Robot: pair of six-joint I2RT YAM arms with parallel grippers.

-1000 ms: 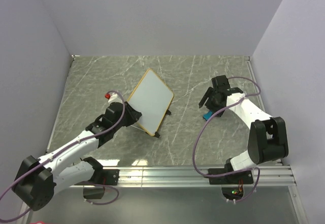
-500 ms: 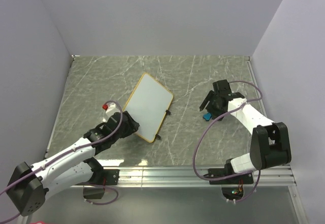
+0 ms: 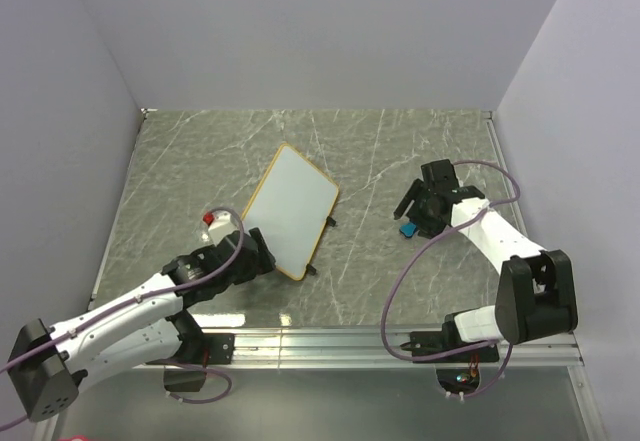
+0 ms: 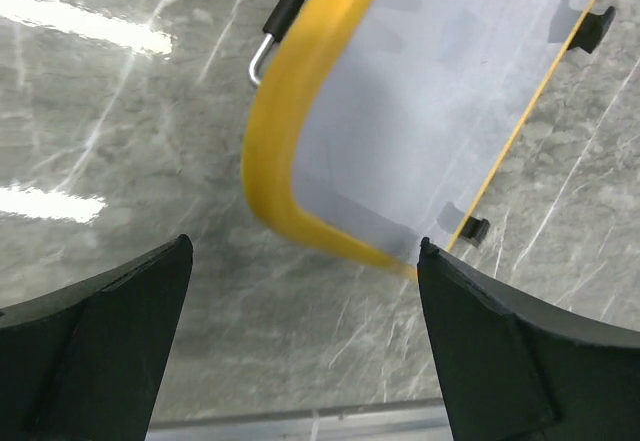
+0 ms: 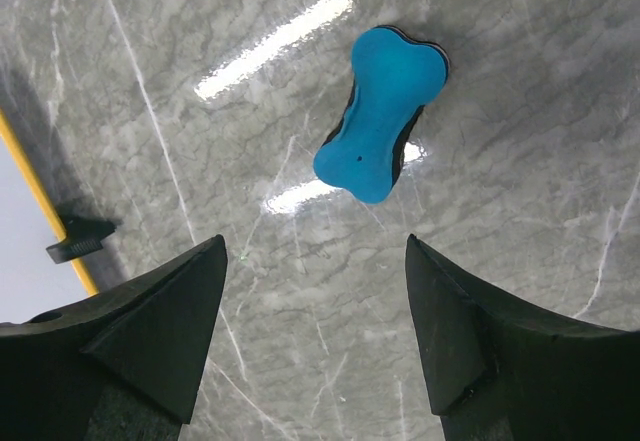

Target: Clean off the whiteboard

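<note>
Whiteboard (image 3: 290,209) lies on the grey marbled table (image 3: 180,161) near its middle, its surface plain white, and your left gripper (image 4: 305,246) stands wide open at the board's near corner, gripping nothing. Your right gripper (image 5: 315,241) is likewise spread and empty, with the blue eraser (image 5: 380,111) on the table just ahead of its fingers

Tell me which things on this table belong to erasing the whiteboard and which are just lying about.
For the job:
- whiteboard
- blue eraser, loose on the table
- right gripper, open above the eraser
- left gripper, open at the board's corner

Just there:
- purple cables
- metal rail at the near edge
</note>
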